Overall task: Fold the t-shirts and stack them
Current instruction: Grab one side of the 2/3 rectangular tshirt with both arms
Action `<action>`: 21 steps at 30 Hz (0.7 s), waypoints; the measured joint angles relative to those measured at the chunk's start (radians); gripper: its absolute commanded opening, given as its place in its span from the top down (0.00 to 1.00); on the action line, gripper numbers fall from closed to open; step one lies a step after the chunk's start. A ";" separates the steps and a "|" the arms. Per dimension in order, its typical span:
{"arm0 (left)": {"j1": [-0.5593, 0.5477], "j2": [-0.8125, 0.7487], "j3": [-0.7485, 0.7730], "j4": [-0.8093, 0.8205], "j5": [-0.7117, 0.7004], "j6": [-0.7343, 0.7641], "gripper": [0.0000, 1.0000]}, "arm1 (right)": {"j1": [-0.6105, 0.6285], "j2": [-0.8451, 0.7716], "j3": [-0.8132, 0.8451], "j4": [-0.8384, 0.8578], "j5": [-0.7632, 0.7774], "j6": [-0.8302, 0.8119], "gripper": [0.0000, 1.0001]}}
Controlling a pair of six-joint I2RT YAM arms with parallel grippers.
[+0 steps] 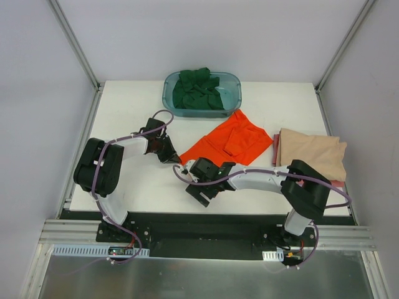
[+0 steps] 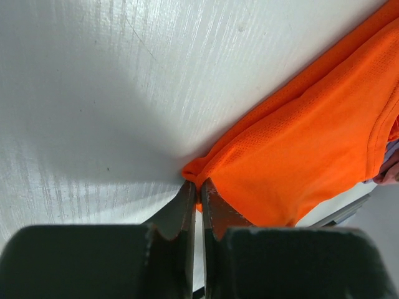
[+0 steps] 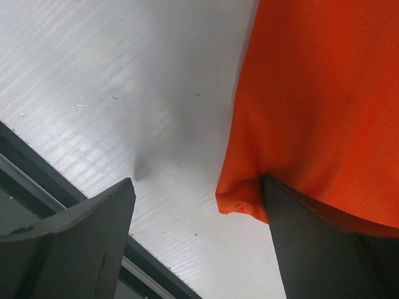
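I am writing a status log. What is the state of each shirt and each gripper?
orange t-shirt: spread out, partly folded
green t-shirt: crumpled in tub
beige t-shirt: folded flat
left gripper: shut on orange t-shirt corner
right gripper: open, beside orange t-shirt edge

Corner of the orange-red t-shirt (image 3: 324, 106) lying near the table (image 3: 112, 81) edge, right gripper (image 3: 198, 182) gaping wide, one finger (image 3: 312, 249) touching the cloth.

**Setting:** robotics test cell, laboratory type.

**Evidence seen:**
- White counter (image 1: 124, 112), closed in on its left, far and right sides by plain pale panels (image 1: 212, 37) held in aluminium posts (image 1: 75, 45).
- Cabled left arm (image 1: 100, 168) and right arm (image 1: 262, 180), bolted to a black plate (image 1: 206, 235) along the counter's near edge.
- Slotted aluminium rail (image 1: 68, 232) just outside that edge.
- Bare sheet metal (image 1: 187, 274) beyond the rail.
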 measured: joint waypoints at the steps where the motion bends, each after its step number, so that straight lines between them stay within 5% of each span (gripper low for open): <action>1: 0.000 0.000 0.001 0.001 0.000 0.000 1.00 | 0.005 0.001 0.000 0.000 0.010 0.002 0.23; 8: 0.000 -0.003 0.001 0.002 -0.005 0.000 1.00 | 0.024 0.013 0.003 -0.004 0.090 0.021 0.58; 15: 0.000 -0.059 -0.050 0.003 -0.048 0.000 1.00 | 0.048 0.021 0.010 -0.017 0.193 0.049 0.83; 21: 0.000 -0.142 -0.126 0.002 -0.082 -0.005 1.00 | 0.082 0.021 0.010 -0.023 0.237 0.056 0.90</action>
